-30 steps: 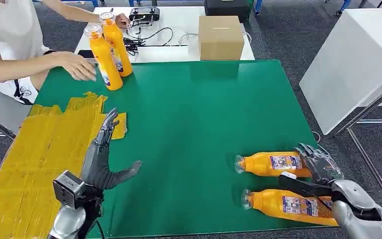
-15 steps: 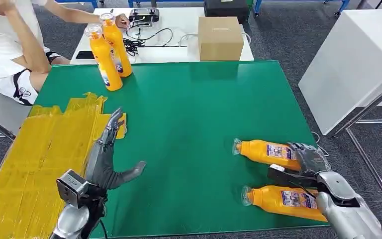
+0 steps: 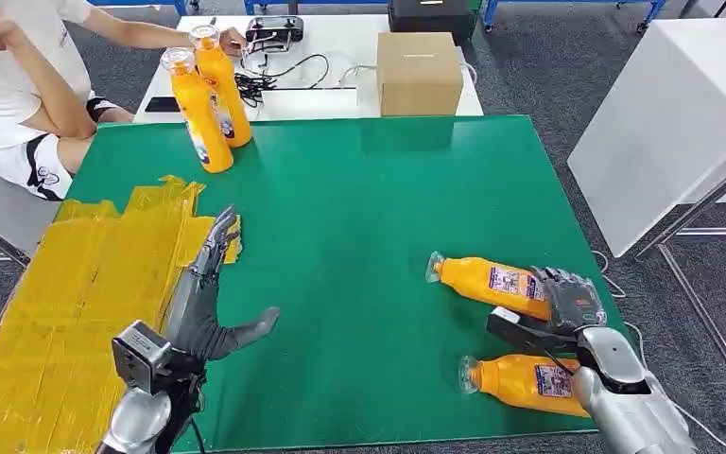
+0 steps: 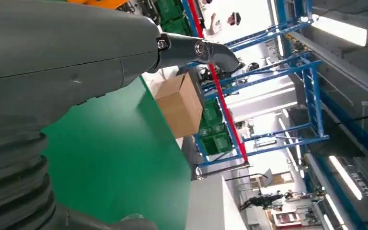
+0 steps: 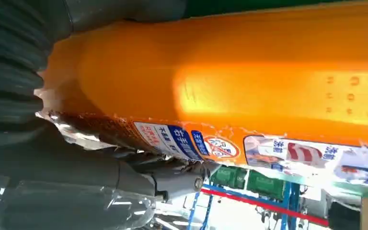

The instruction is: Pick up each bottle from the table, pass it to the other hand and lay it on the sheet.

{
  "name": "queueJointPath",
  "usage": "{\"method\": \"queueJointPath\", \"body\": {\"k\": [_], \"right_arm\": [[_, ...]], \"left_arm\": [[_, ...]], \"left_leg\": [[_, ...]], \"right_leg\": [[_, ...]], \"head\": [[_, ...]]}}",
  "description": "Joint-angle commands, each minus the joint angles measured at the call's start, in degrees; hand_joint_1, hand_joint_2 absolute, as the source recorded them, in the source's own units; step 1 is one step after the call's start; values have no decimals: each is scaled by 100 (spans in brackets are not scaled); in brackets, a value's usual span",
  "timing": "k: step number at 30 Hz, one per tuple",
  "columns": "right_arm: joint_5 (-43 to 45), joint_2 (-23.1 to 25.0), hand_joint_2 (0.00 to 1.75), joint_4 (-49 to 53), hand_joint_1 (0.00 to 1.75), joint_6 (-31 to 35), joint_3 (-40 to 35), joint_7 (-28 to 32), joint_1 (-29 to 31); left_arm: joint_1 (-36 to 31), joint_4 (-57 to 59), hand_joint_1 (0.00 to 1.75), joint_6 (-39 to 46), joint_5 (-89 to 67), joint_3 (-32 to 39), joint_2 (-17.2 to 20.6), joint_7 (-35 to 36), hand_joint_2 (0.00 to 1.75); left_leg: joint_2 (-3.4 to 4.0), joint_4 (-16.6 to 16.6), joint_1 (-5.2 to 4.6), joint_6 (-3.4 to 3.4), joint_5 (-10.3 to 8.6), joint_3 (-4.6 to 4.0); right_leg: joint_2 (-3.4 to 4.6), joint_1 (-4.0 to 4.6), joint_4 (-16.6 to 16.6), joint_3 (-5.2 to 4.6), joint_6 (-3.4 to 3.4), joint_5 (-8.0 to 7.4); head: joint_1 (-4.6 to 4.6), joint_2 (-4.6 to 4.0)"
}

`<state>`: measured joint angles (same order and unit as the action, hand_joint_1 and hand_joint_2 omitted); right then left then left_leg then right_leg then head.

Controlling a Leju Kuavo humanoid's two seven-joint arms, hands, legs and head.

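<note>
The right hand (image 3: pixel 567 305), wrapped around the base end of the farther lying orange bottle (image 3: pixel 487 280), now sits more to the left and slightly farther across the green counter (image 3: pixel 369 218) than a second ago. The bottle has come with it: its clear cap end has shifted left and a little farther away, and the body now lies turned slightly on the counter. The gap to the nearer lying orange bottle (image 3: pixel 525 376) has widened. The left hand (image 3: pixel 203 303) has edged slightly to the right. The person (image 3: pixel 19 85) at the far left has pulled the arm off the counter and raised it.
</note>
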<state>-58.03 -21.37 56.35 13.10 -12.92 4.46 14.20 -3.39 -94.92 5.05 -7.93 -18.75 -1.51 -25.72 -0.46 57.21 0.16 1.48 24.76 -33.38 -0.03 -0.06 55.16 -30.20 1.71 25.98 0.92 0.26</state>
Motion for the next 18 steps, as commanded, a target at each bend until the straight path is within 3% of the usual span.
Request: {"method": "queueJointPath", "body": {"k": [1,8,12,16,18], "right_arm": [[649,1355,175,1244,175,1379,1186,349,-354],[1728,1963,175,2671,175,1673,1327,1004,-699],[2339,2210,175,2902,175,1717,1200,1319,-603],[3281,2341,175,2953,171,1214,910,1650,-448],[3352,2374,175,2918,171,1159,849,1666,-412]], "left_arm": [[-116,237,0,-103,-315,-279,42,251,175],[-383,444,0,-146,-369,-550,40,392,175],[-600,611,0,-259,-288,-665,23,494,175],[-796,786,0,-357,-224,-836,33,556,175],[-823,822,0,-366,-201,-850,36,560,175]], "left_leg": [[26,-9,5,-10,8,20],[-4,-2,1,-6,1,-9],[0,-3,-1,-4,0,-12],[3,-2,-1,-6,0,-6],[1,-4,-2,-4,-2,-11]], "right_leg": [[22,5,-11,16,-4,0],[-3,1,1,-10,-2,2],[-1,-1,3,-14,-1,1],[1,-1,3,-9,0,1],[0,-2,2,-12,0,0]], "head": [[4,0],[0,0],[-2,0],[0,0],[0,0]]}}
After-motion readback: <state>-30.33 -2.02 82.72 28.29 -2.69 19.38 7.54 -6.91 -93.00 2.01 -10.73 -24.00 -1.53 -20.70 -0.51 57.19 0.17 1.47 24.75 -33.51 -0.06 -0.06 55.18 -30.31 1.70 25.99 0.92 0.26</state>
